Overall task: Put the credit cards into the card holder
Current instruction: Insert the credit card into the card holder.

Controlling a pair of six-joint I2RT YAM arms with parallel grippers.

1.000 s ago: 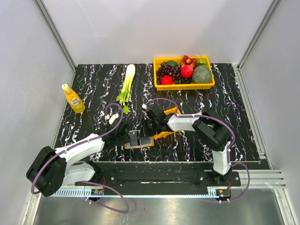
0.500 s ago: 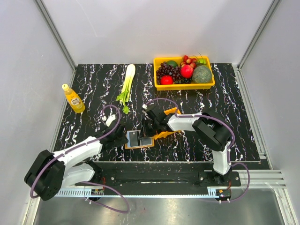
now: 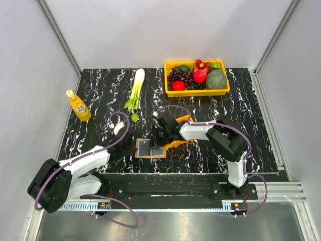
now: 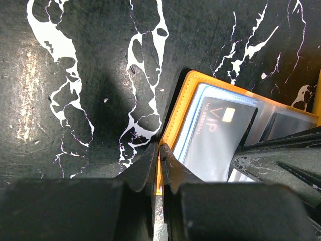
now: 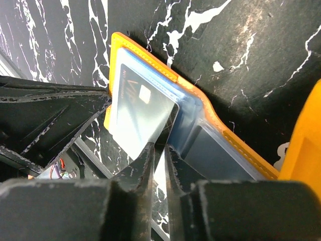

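Black marble table (image 3: pixel 241 130) bears the holder (image 4: pixel 175 106); left gripper (image 4: pixel 158 150) pinches its orange edge, right gripper (image 5: pixel 159 150) clamps a card (image 5: pixel 136 118) lying just ahead, over the holder.

Overhead: bright, even light from above — soft, short shadows; sharp throughout.
Counter (image 3: pixel 100 100): dull sheen up close, with a pale glare patch at far left in the left wrist view.
Credit card (image 5: pixel 138 118): washed pale, probably by reflection.
Fingers (image 4: pixel 143 173): dark, close, blurred — bottom of both wrist views.
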